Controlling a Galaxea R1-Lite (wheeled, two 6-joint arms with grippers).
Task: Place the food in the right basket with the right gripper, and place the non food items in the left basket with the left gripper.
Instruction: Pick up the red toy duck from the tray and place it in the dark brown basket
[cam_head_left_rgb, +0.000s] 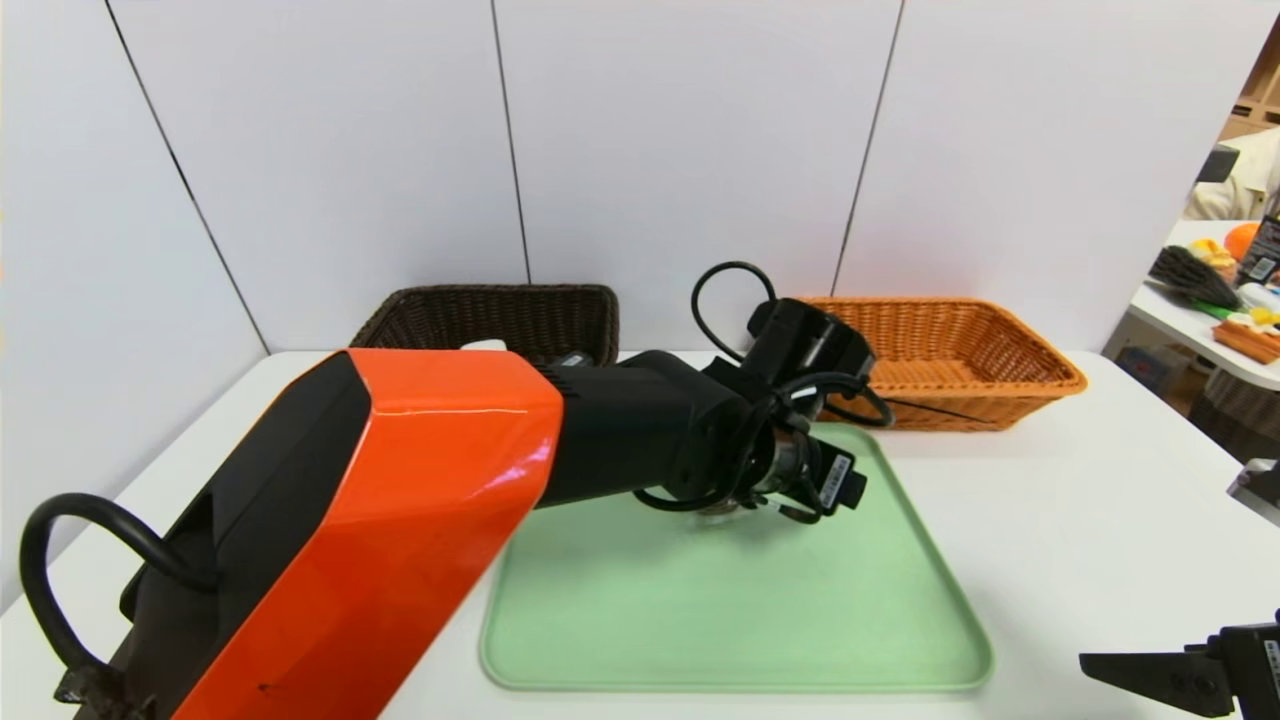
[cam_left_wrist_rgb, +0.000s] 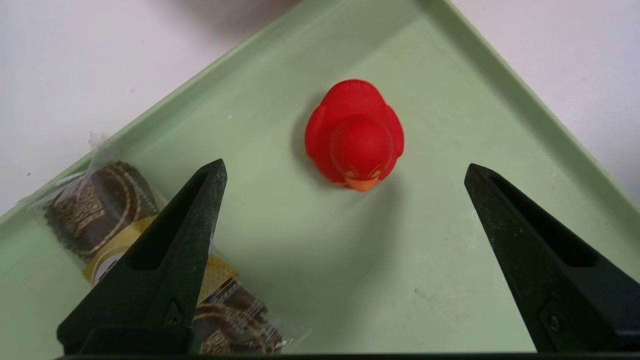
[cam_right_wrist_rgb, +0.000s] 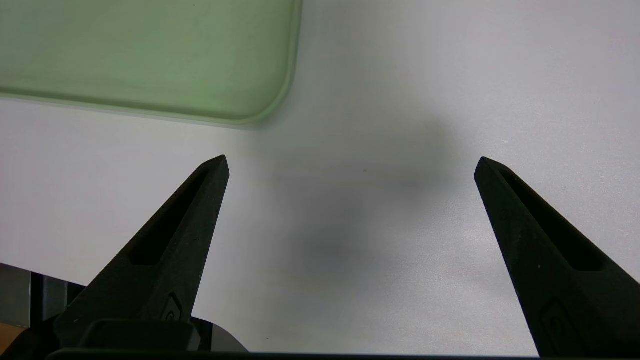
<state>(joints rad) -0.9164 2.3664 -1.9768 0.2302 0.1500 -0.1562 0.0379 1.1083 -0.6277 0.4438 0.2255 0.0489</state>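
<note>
The left gripper (cam_left_wrist_rgb: 345, 167) hangs over the green tray (cam_left_wrist_rgb: 450, 280), jaws spread wide, the red duck (cam_left_wrist_rgb: 355, 135) between and just beyond its tips near the tray's corner. The snack roll (cam_left_wrist_rgb: 95, 210) lies along the tray's edge, partly under 1 finger. The right gripper (cam_right_wrist_rgb: 350, 165), jaws apart, hovers off the tray's corner.

You see a glossy red rubber duck (cam_left_wrist_rgb: 354, 136) on a matt plastic tray (cam_left_wrist_rgb: 450, 60), a crinkly clear-wrapped snack roll (cam_left_wrist_rgb: 95, 210), woven wicker baskets (cam_head_left_rgb: 950, 360).

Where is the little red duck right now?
In the left wrist view, the red duck sits upright on the green tray near a corner, ahead of the open left tool, with the wrapped snack roll beside it.
</note>
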